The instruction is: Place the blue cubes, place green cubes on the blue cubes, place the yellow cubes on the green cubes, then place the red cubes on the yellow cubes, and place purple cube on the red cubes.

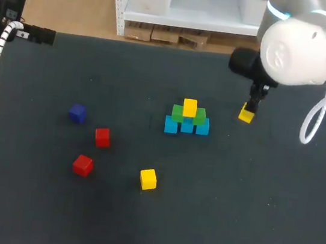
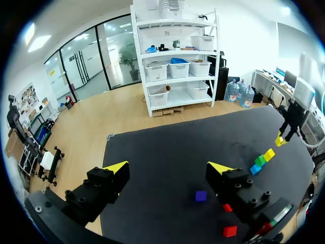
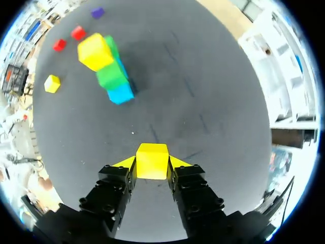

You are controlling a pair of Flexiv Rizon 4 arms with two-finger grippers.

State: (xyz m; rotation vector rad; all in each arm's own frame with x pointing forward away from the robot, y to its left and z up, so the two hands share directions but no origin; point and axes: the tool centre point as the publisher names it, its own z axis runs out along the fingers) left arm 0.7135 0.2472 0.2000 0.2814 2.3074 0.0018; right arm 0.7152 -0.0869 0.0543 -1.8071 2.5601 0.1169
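blue-green-yellow cube stack (image 1: 188,118) stands to the left of the right claw (image 3: 152,165), which grips another yellow cube (image 3: 152,158); red cubes (image 1: 102,137) and purple cube (image 1: 77,113) wait; left claw (image 2: 168,167) wide.

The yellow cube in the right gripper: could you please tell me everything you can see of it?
The yellow cube is a plain, smooth block, evenly bright yellow, with crisp edges. The right gripper is shut on it, one fingertip against each of two opposite sides. It sits apart from the stack, on the right arm's side. It is lifted clear of the table.
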